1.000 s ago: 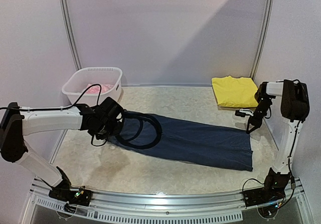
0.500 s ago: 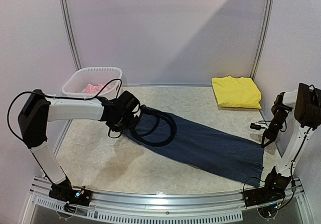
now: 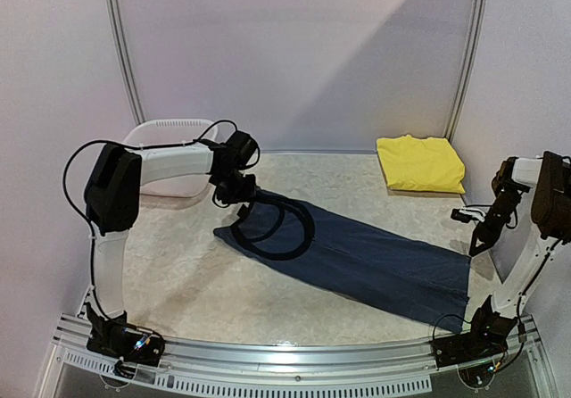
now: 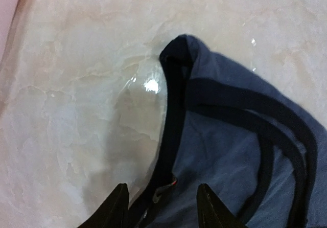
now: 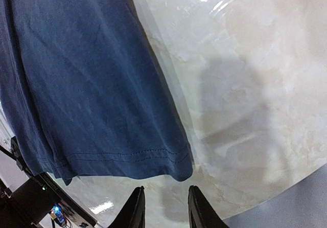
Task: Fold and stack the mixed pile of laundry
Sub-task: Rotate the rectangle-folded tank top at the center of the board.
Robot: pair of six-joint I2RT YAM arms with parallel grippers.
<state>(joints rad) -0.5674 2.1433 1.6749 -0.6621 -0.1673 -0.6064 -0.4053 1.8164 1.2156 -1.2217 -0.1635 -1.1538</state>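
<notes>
A navy tank top (image 3: 366, 255) lies spread flat across the table, its dark-trimmed straps at the left, its hem at the right. No print shows. My left gripper (image 3: 234, 194) is open just above the strap end (image 4: 176, 59), and the neckline trim (image 4: 168, 156) lies between its fingertips. My right gripper (image 3: 474, 244) is open and empty above the table, just off the hem corner (image 5: 181, 169). A folded yellow garment (image 3: 417, 162) lies at the back right. The pink garment is hidden.
A white plastic basket (image 3: 169, 139) stands at the back left, mostly behind my left arm. The table's near edge has a metal rail (image 3: 294, 362). A grey wall edge shows by the right gripper (image 5: 296, 202).
My left gripper has moved back and right to the strap end, and the tank top has shifted rightward. My right gripper has moved right, off the hem. Both have let go of the cloth.
</notes>
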